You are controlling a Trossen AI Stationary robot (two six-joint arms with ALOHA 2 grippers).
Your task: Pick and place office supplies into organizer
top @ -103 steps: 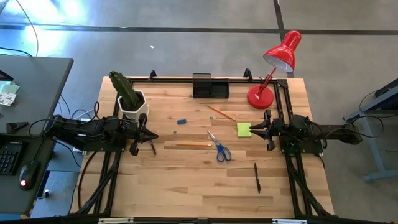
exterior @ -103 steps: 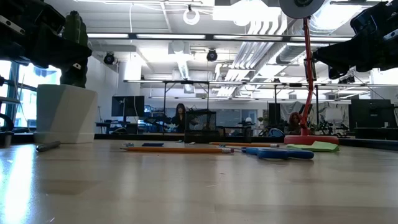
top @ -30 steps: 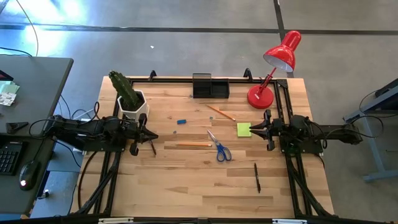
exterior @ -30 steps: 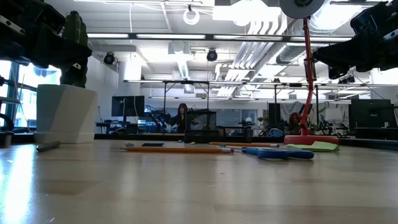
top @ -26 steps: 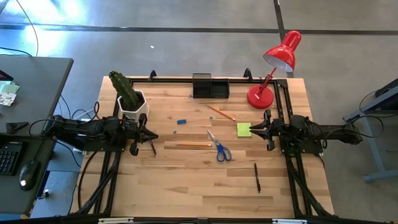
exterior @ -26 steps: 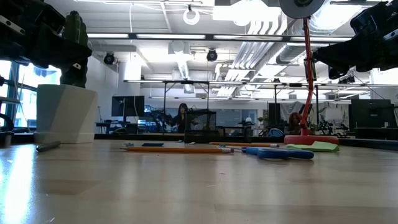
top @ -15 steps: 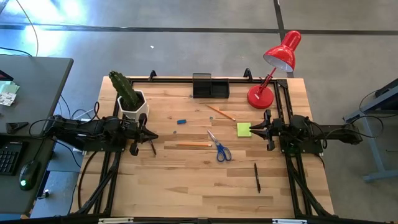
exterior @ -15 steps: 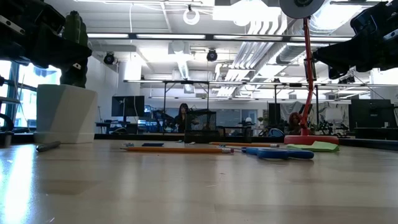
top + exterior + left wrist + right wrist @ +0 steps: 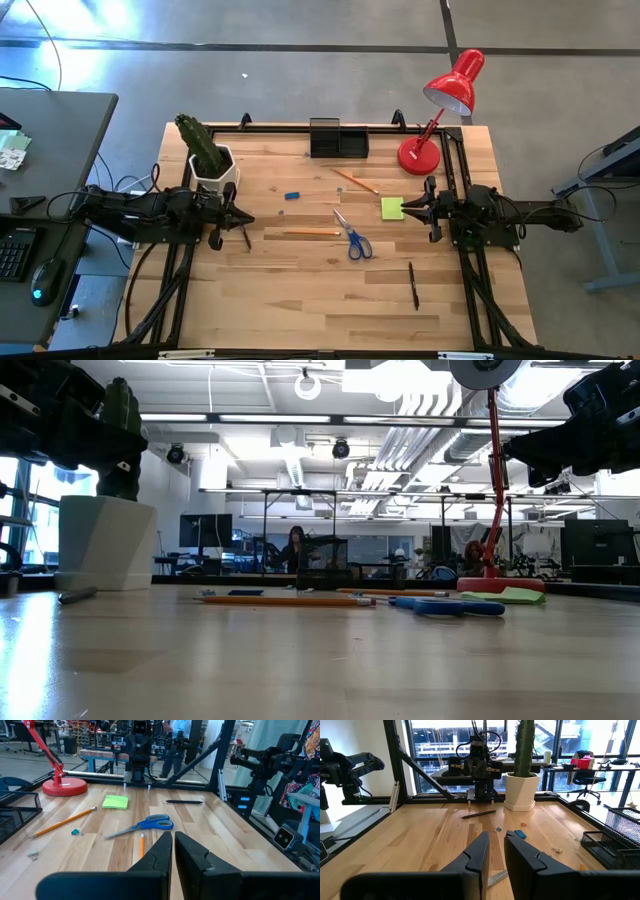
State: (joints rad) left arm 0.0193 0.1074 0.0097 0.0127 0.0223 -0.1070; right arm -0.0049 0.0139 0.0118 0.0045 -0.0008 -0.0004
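Observation:
The office supplies lie loose on the wooden table: blue-handled scissors (image 9: 352, 236), one pencil (image 9: 312, 233) beside them, another pencil (image 9: 357, 181) farther back, a yellow-green sticky pad (image 9: 392, 208), a tiny blue eraser (image 9: 292, 195), and a black pen (image 9: 413, 285) toward the near edge. A second black pen (image 9: 245, 236) lies just by my left gripper. The black organizer (image 9: 338, 138) stands at the far edge. My left gripper (image 9: 173, 836) hovers shut and level at the table's left. My right gripper (image 9: 496, 837) hovers level at the right, slightly open and holding nothing.
A red desk lamp (image 9: 440, 110) stands at the far right corner, its base behind the sticky pad. A white pot with a cactus (image 9: 210, 160) stands at the far left, close to my left arm. Bare wood stretches along the near edge.

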